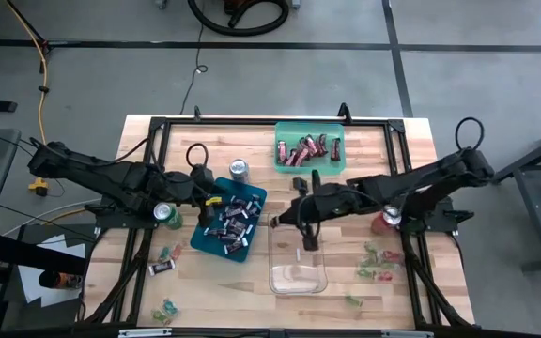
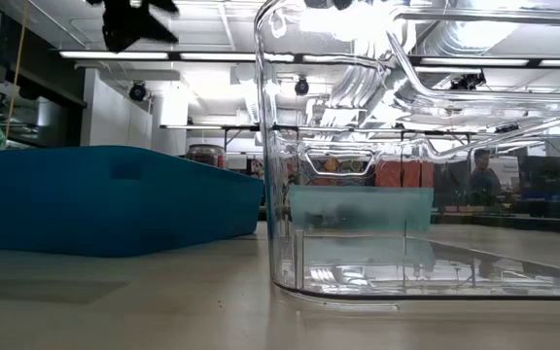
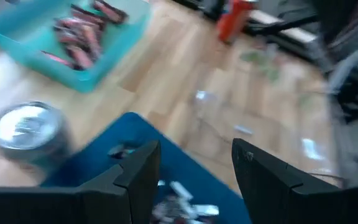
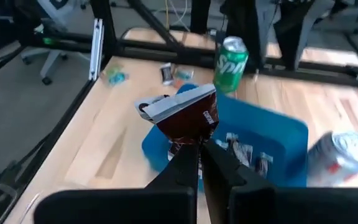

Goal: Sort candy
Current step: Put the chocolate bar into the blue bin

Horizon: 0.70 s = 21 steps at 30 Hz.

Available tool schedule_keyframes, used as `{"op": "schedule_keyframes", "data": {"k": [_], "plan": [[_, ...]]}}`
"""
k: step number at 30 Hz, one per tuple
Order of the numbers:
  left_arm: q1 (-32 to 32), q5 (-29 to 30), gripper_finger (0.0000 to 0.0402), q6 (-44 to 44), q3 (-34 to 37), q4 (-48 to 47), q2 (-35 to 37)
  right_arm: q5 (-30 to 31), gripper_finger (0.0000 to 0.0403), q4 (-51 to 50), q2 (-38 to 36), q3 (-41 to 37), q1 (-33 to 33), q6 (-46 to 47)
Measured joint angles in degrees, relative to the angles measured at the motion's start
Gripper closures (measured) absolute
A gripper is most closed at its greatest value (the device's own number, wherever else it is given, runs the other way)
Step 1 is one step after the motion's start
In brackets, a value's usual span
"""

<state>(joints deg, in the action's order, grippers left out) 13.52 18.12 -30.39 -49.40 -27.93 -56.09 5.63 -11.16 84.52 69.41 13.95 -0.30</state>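
Left hand fingers spread apart, nothing between them, over blue tray holding dark mini bars. Silver can just beside tray. Teal tray with red bars farther off on wooden counter.

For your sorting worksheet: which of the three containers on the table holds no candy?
The clear container, nearest the table's front edge; the blue tray and green tray both hold wrapped bars.

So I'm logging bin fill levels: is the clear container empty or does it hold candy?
Empty. From above, only bare wood shows through the clear container, and the low view shows nothing inside it; the right gripper holds a dark mini bar nearby.
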Motion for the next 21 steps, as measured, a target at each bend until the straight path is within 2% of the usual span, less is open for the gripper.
{"op": "schedule_keyframes", "data": {"k": [3,6,14,21], "plan": [[-0.2,-4.7,0.0216,0.8,-2.5,2.8,1.1,-0.1,0.0403,7.6,3.8,0.0,-2.7,-0.3],[-0.3,-4.9,0.0216,2.9,-5.8,2.7,3.0,-0.2,0.0403,11.6,9.1,1.7,-5.6,0.1],[-0.4,3.1,0.0216,7.2,-12.2,3.0,6.6,-1.6,0.0403,8.0,27.0,16.9,-11.0,-2.5],[-0.4,7.0,0.0216,7.6,-12.5,3.9,7.7,-1.6,0.0401,-0.7,39.3,25.9,-12.8,5.1]]}}
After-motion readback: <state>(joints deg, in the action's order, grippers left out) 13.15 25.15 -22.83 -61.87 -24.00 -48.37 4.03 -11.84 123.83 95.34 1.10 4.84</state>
